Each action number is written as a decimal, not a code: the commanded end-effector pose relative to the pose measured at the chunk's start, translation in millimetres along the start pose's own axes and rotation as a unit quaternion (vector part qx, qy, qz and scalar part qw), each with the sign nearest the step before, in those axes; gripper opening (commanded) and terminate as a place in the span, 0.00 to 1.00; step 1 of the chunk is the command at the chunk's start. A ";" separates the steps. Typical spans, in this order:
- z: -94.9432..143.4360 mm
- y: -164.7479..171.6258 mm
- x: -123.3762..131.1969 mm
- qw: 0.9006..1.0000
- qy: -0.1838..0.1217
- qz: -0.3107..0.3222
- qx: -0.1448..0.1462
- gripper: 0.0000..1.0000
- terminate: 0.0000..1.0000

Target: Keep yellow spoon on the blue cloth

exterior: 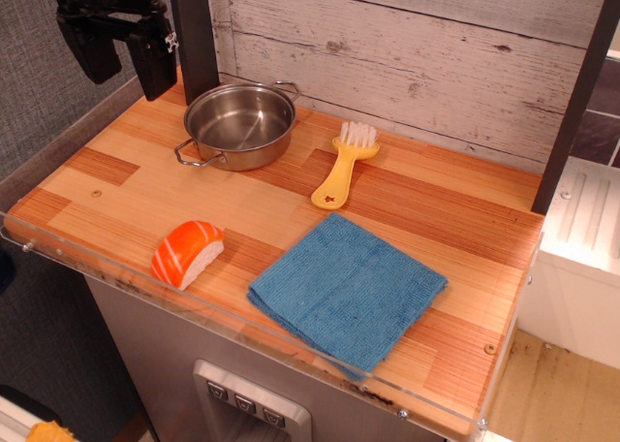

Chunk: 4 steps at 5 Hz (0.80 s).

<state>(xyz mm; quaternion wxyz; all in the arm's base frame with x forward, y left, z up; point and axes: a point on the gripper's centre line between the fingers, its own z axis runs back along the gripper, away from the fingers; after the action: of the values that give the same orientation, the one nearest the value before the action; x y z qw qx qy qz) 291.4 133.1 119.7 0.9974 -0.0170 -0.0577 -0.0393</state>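
The gripper is hanging wide apart, holding nothing, at ten o'clock. The yellow spoon, star-marked but bearing no readable writing, is lying on the table, just twelve o'clock of the blue cloth.

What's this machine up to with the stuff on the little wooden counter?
Nothing is being handled yet. The gripper hangs open and empty at the back left, to the left of the steel pot. The yellow spoon lies on the wood, just behind the blue cloth it should go on. A sushi toy sits left of the cloth.
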 end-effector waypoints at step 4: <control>-40.6 -106.8 41.2 0.999 0.007 -0.034 -0.017 1.00 0.00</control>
<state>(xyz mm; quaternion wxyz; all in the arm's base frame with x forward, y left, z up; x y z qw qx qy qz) 325.8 19.4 73.9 0.9963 -0.0352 -0.0303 -0.0729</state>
